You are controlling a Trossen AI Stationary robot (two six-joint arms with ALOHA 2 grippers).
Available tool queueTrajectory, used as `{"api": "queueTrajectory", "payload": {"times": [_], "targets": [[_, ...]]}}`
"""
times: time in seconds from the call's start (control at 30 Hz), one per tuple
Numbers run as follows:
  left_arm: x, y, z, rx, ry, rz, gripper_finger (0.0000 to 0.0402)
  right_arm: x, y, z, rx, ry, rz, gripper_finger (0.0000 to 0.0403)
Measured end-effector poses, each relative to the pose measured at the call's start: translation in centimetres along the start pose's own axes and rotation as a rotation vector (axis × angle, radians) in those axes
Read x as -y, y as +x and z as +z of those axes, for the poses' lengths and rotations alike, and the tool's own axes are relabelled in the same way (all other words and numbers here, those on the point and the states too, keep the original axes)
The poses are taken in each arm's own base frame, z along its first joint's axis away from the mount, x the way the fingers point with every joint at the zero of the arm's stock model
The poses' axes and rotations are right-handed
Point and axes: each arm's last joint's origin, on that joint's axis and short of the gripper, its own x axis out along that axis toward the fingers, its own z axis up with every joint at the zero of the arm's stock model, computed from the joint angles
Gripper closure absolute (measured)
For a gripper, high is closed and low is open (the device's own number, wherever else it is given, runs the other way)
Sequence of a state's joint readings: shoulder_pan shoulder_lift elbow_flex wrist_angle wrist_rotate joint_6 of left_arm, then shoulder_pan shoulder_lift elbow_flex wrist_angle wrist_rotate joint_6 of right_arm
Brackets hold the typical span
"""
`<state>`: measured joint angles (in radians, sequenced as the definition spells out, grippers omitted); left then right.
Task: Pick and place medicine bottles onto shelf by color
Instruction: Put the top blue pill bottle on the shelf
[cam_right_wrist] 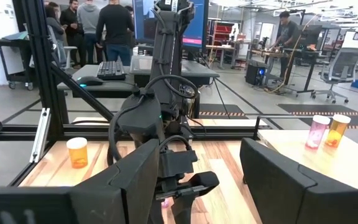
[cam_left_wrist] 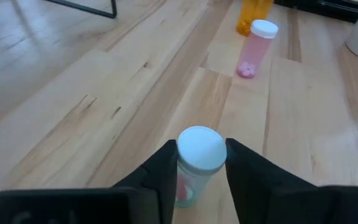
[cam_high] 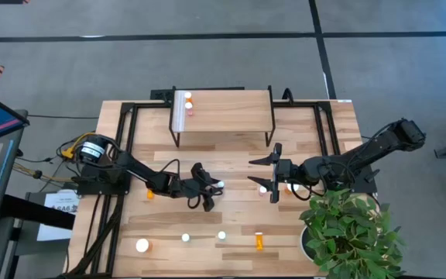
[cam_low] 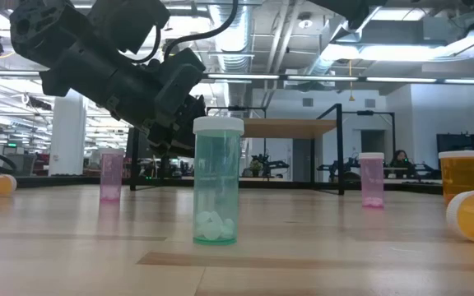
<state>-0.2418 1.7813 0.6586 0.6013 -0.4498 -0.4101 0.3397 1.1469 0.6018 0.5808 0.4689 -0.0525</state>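
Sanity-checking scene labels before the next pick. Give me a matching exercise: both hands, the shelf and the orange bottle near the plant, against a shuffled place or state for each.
Things
1. left hand
2. right hand
3. orange bottle near the plant
4. shelf

Places and states
a. lying on its side
b. open, holding nothing
c. carries two bottles at one end
d. at a standing white-capped bottle

Pairs: 1-d, 2-b, 3-a, 4-c
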Motion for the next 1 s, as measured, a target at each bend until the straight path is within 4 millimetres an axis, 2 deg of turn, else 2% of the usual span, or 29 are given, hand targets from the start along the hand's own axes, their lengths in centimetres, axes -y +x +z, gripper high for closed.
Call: {"api": "queueTrajectory", "payload": {"times": [0.17,0.3,0.43,0.63,0.73,0.9,1.0], "targets": [[-0.3,-0.5,1.3,0.035,-0.032,-0.002,0.0321,0.0,0.0,0.0,0.0,0.0,0.0,0.0153],[-0.5,-2.3,3.8,0.093,-0.024,-0.008,0.0312,0.0,0.0,0.0,0.0,0.003,0.0,0.0153],[-1.7,-5.2,6.8,0.161,-0.029,0.072,0.0306,0.0,0.0,0.0,0.0,0.004,0.001,0.0153],[-4.7,-11.1,11.8,0.358,-0.147,0.228,0.031,0.0,0.0,0.0,0.002,0.027,0.0,0.0153],[-5.9,-13.1,13.9,0.332,-0.15,0.285,0.0313,0.1,0.0,0.1,0.008,0.03,-0.003,0.0153],[-7.3,-14.0,16.6,0.207,-0.147,0.41,0.0314,0.4,0.1,0.2,0.017,0.041,-0.016,0.0153],[-8.1,-13.6,17.2,0.186,-0.162,0.48,0.0314,0.5,0.2,0.1,0.015,0.059,-0.022,0.0153]]}}
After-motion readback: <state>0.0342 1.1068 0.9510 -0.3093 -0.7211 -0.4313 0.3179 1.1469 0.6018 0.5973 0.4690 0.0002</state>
